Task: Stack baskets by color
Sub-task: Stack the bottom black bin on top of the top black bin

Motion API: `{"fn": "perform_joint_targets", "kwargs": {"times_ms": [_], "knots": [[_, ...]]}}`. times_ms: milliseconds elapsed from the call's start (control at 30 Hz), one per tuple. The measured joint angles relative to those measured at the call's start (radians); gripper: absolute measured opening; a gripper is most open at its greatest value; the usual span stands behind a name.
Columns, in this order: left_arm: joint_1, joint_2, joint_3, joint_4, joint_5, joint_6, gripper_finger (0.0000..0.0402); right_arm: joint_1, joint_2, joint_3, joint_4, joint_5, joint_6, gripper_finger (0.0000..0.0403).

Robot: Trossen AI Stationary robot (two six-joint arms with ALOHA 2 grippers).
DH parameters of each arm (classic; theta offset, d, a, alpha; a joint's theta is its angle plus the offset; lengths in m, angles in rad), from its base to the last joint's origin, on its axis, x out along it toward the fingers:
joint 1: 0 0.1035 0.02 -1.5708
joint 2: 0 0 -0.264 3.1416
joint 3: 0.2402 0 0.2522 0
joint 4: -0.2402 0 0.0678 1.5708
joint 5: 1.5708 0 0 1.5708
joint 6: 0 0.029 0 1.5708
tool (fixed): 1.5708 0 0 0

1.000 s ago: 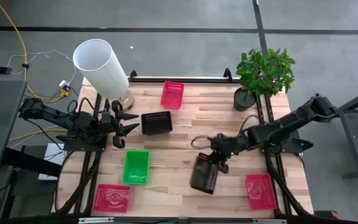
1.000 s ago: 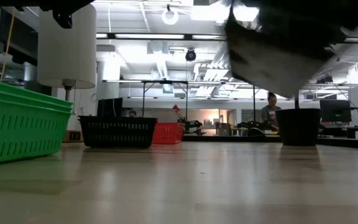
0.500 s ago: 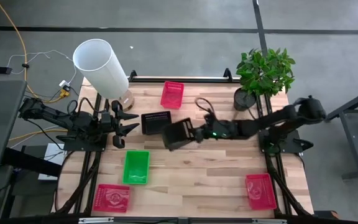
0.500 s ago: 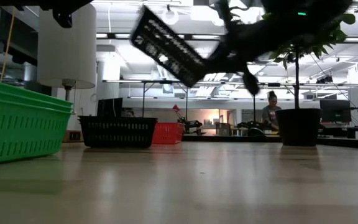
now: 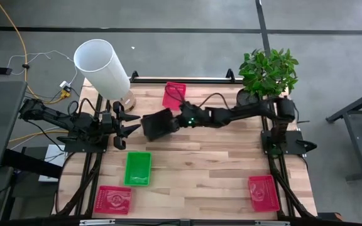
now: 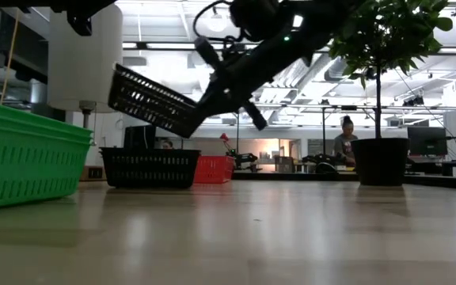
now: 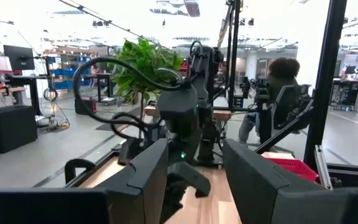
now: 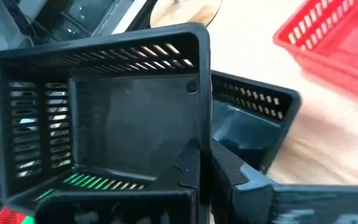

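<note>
— Two black perforated plastic baskets, where are they?
— One black basket (image 5: 158,124) hangs tilted in the air, clamped by the right gripper (image 5: 176,121) on its rim. Directly below it a second black mesh basket (image 6: 150,167) sits on the wooden table (image 5: 193,163).
— And the left gripper?
— The left gripper (image 5: 131,122) waits at the table's left edge, fingers spread, holding nothing.
— Other baskets?
— A bright green plastic basket (image 5: 137,168) lies near the front, left of centre. A red-pink mesh basket (image 5: 174,95) sits at the back beside the black pair; another red-pink basket (image 5: 114,199) is at the front left corner, a third red-pink one (image 5: 263,192) front right.
</note>
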Motion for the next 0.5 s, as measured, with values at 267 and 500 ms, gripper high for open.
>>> {"fn": "perform_joint_targets", "kwargs": {"times_ms": [267,500], "knots": [[0.000,0.000,0.000,-0.001,0.001,0.000,0.0143,0.000,0.051,0.015,0.000,0.064,0.057,0.0001],[0.000,0.000,0.000,-0.001,0.001,0.000,0.0143,0.000,0.051,0.004,-0.007,0.098,0.122,0.0009]]}}
